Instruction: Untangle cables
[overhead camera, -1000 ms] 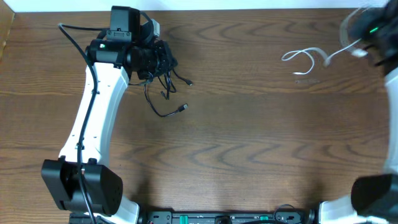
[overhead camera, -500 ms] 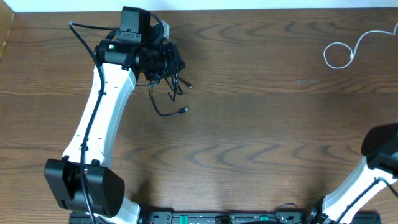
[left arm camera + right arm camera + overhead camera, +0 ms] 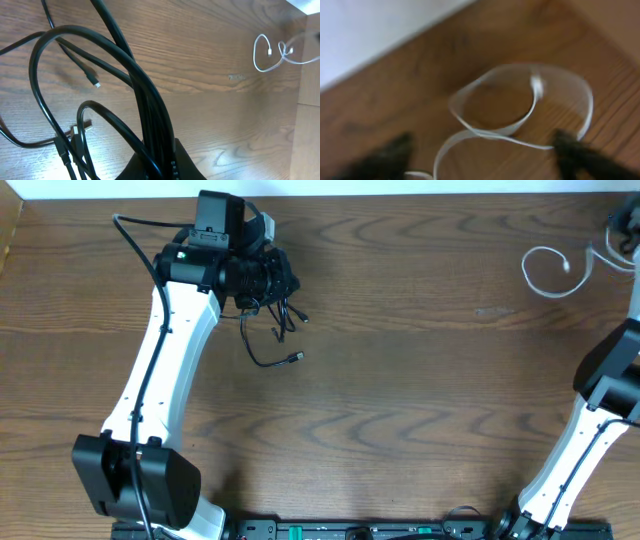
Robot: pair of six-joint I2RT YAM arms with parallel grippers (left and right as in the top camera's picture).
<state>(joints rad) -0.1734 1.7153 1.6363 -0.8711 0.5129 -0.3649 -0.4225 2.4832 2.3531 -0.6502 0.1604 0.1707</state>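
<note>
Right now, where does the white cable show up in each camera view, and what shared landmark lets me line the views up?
Overhead: white cable looped in the top right corner of the table.
Left wrist: white cable small, upper right, beyond the black cable.
Right wrist: white cable a blurred loop filling the centre.
Shared landmark: the table's far edge against the white background, close behind the loop in all three.

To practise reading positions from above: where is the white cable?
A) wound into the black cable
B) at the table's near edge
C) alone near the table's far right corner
C: the white cable loops at far right, well apart from the black cable at far left.
</note>
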